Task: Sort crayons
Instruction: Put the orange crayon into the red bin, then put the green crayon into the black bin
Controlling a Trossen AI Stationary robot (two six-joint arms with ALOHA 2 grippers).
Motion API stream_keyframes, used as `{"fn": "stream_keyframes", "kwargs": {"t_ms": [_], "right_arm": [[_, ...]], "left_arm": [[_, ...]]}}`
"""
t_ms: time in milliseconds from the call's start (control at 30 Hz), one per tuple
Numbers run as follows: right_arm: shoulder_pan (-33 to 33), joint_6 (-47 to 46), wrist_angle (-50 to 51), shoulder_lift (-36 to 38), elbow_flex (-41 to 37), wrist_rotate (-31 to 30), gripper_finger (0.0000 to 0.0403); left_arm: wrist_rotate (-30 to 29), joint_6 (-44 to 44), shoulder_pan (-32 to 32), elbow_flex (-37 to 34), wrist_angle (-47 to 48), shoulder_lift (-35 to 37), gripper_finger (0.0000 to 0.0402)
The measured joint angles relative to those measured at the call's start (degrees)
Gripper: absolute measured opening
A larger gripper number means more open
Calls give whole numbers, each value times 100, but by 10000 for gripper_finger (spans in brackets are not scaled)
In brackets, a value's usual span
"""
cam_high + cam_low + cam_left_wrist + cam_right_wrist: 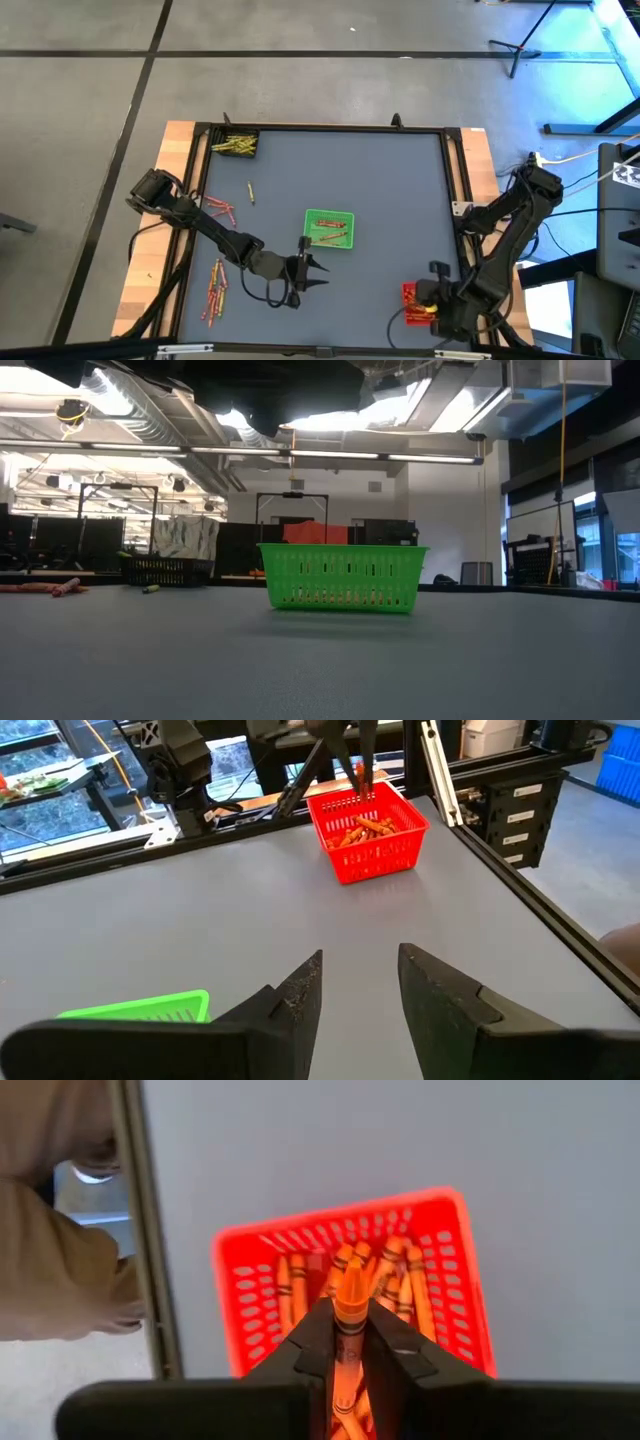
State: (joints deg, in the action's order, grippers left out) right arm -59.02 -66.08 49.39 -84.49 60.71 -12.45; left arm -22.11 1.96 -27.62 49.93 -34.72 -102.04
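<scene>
Over the red tray (410, 300) at the table's near right hangs my right gripper (350, 1320), shut on an orange crayon (350, 1295). Several orange crayons (385, 1280) lie in that tray. My left gripper (360, 975) stands open and empty above the table, just near of the green tray (330, 228), which holds a few crayons. Loose crayons lie on the table at the left (218, 208) and near left (215, 290). Yellow-green crayons fill a black tray (235, 145) at the far left corner. My right gripper pinches the orange crayon between its two fingers, which point down from above. The crayon lies along the fingers, and its tip (350, 1283) sticks out past the fingertips toward the tray below. It is lifted clear of the crayons in the red tray.
A black frame rail (135, 1230) runs round the table, close beside the red tray. One lone crayon (250, 192) lies left of centre. The far right of the grey table top (400, 180) is bare.
</scene>
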Motion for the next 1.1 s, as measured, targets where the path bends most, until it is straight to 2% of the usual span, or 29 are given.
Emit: {"fn": "stream_keyframes", "kwargs": {"t_ms": [167, 333, 500, 633, 700, 833, 1000, 1100], "right_arm": [[-77, -372, -288, -6, -558, 67, 40], [-23, -720, -282, -7, -761, 302, 52], [41, -658, -264, 44, -655, 306, 116], [258, -198, -260, 103, -471, 367, 171], [352, 40, -288, 107, -415, 51, 190], [514, 733, -532, 107, -404, -971, 204], [745, 1637, -813, 107, -404, -2367, 206], [934, 2023, -954, 107, -404, -2815, 206]], "left_arm": [[0, -4, 0, -2, -2, 2, 118], [0, -41, 0, -2, -2, 2, 118], [-102, -445, 9, -4, -2, 2, 118], [-154, -740, 13, -6, 156, 108, 118], [-247, -1030, 23, -7, 478, 292, 118], [-749, -1828, 55, -7, 1637, 888, 116], [-1137, -3307, 249, -7, 3664, 1737, 113], [-1222, -4186, 492, -7, 4813, 2143, 112]]}}
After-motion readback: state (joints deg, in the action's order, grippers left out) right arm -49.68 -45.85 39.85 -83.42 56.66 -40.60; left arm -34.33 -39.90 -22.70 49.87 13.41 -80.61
